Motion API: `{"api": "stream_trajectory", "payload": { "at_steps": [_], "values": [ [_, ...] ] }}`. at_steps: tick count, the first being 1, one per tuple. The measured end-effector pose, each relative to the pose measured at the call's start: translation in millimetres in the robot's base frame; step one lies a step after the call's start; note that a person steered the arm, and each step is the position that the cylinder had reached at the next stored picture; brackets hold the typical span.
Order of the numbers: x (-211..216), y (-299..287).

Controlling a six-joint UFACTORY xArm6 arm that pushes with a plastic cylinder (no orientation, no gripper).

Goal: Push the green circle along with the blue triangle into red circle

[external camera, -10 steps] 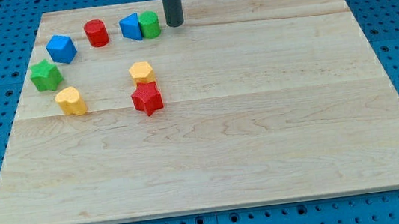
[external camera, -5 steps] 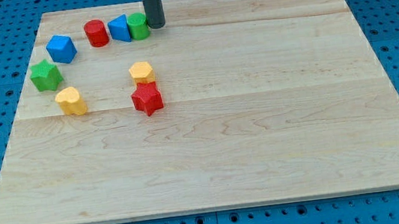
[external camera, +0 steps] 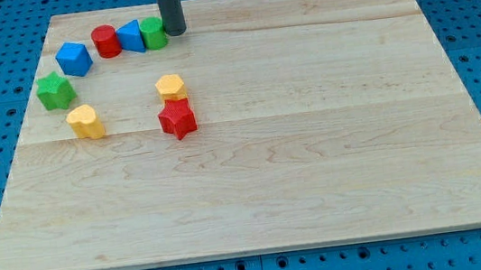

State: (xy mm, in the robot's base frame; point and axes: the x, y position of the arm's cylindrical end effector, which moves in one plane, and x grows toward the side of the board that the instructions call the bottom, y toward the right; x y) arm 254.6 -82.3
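The red circle (external camera: 105, 41), the blue triangle (external camera: 130, 36) and the green circle (external camera: 153, 33) stand in a touching row near the board's top left. My tip (external camera: 174, 32) is right against the green circle's right side. The rod rises from there out of the view's top.
A blue block (external camera: 74, 58), a green star-like block (external camera: 55, 90) and a yellow block (external camera: 85, 122) lie at the left. A yellow hexagon-like block (external camera: 171, 87) and a red star (external camera: 177, 119) lie below the row. The wooden board (external camera: 314, 145) rests on a blue pegboard.
My tip moved left, pushing the green circle and the blue triangle left until the triangle met the red circle, which also shifted slightly left.
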Motion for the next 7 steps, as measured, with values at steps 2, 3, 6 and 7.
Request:
{"api": "stream_trajectory", "payload": {
  "at_steps": [2, 3, 6, 7],
  "values": [
    [0.0, -3.2],
    [0.0, -5.2],
    [0.0, -14.0],
    [0.0, -13.6]
  ]
}}
